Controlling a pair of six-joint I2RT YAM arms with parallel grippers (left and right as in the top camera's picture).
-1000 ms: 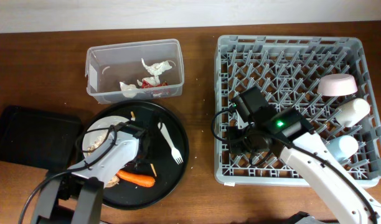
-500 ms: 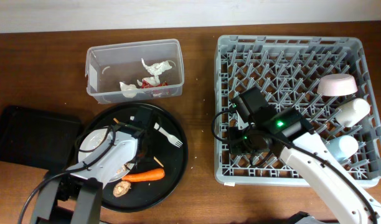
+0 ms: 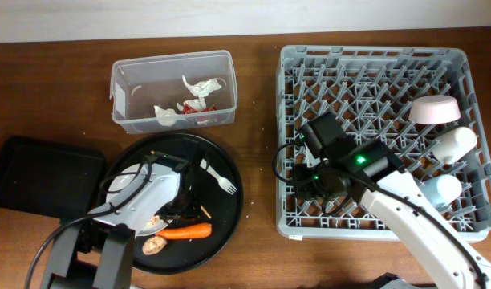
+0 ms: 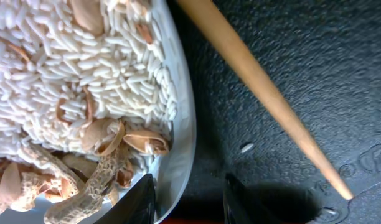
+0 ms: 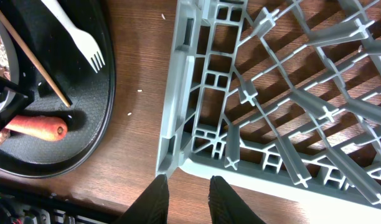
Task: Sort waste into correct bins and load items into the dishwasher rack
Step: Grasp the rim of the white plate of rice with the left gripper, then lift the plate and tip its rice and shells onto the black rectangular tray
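Carrot (image 3: 188, 232) swung left-right, thick end toward rack (image 3: 366, 52), left gripper (image 4: 192, 198) astride plate (image 4: 185, 118) rim, grip unclear, right gripper (image 5: 187, 199) parted

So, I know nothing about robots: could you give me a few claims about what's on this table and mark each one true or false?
1. The carrot lies on the round black tray. True.
2. The fork is already in the rack. False: it lies on the round black tray.
3. The clear tub holds crumpled paper scraps. True.
4. Nothing is in the rack. False: a bowl, a white cup and a light blue cup sit along its right side.
5. The plate carries rice and peanut shells. True.
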